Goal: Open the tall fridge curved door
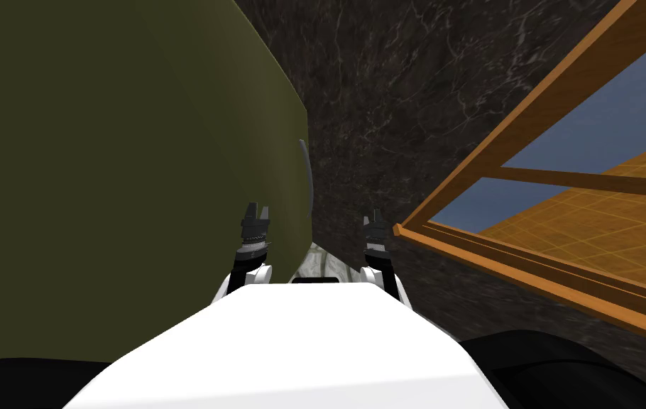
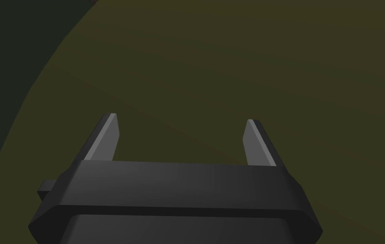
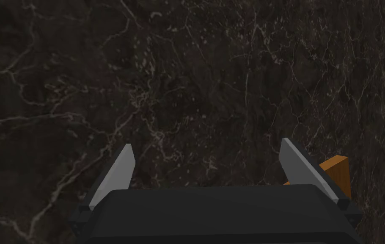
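The tall fridge's curved door [image 1: 123,156] is olive green and takes up the left half of the head view. A thin grey curved handle [image 1: 307,174] runs along its right edge. My left gripper [image 1: 256,211] is open just in front of the door, left of and below the handle. In the left wrist view, that gripper [image 2: 181,123] faces the olive door surface [image 2: 229,63] with nothing between its fingers. My right gripper [image 1: 373,217] is open to the right of the door's edge, in front of the dark marbled wall [image 3: 187,84]; its wrist view shows the gripper [image 3: 206,154] empty.
A dark marbled wall [image 1: 414,85] stands right of the fridge. A wooden window frame [image 1: 527,234] juts in at the right, and its corner [image 3: 335,171] shows beside one right fingertip. A pale floor patch [image 1: 321,259] lies between my arms.
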Available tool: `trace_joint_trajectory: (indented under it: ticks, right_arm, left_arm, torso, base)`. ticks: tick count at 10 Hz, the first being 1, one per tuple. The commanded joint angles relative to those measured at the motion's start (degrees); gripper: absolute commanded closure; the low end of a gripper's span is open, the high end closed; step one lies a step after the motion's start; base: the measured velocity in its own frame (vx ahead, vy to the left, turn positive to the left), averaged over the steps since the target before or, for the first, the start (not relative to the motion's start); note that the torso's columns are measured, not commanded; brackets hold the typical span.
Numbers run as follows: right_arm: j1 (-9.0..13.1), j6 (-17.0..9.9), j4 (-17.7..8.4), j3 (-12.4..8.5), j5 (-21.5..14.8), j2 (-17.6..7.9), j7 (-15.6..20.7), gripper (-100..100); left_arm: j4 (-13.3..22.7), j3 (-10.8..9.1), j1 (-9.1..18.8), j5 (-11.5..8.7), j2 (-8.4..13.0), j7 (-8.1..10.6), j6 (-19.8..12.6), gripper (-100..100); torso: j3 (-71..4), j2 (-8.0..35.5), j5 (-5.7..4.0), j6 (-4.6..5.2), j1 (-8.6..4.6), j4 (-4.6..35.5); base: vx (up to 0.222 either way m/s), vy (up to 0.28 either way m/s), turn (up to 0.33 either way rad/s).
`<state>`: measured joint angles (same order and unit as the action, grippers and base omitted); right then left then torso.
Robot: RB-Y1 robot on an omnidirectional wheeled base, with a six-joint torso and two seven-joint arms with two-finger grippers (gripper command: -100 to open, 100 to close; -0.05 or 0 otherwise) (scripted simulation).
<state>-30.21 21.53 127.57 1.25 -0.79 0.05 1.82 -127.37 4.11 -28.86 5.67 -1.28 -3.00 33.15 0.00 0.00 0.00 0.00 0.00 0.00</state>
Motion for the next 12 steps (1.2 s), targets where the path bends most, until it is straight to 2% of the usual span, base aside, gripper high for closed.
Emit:
trace_joint_trajectory:
  ticks: [1, 9, 10, 12]
  right_arm:
    - [0.0, 0.0, 0.0, 0.0, 0.0, 0.0, 0.0, 0]
    - [0.0, 0.01, 0.02, 0.0, 0.0, 0.0, 0.0, 0]
    - [0.0, 0.01, 0.02, 0.0, 0.0, 0.0, 0.0, 0]
    - [0.0, 0.0, -0.01, 0.0, 0.0, 0.0, 0.0, 0]
  left_arm:
    - [0.0, 0.0, 0.0, 0.0, 0.0, 0.0, 0.0, 0]
    - [-0.02, 0.0, 0.0, 0.0, 0.0, 0.0, 0.01, 0]
    - [0.59, -0.1, 1.01, -0.3, 2.59, -0.1, -0.91, -100]
    - [1.97, -0.31, 3.41, -1.04, 5.97, -0.31, -3.07, -100]
  torso:
    - [-4.67, 2.32, 0.0, 0.0, 0.0, 2.35]
    - [-70.73, 35.39, 0.0, 0.0, 0.0, 35.37]
    - [-79.19, 39.62, 0.0, 0.0, 0.0, 39.6]
    - [-84.26, 42.08, 0.01, 0.0, 0.02, 42.05]
  base:
    - [0.0, 0.0, 0.0]
    - [0.0, 0.0, 0.0]
    - [0.005, 0.0, -0.019]
    - [-0.002, 0.002, -0.041]
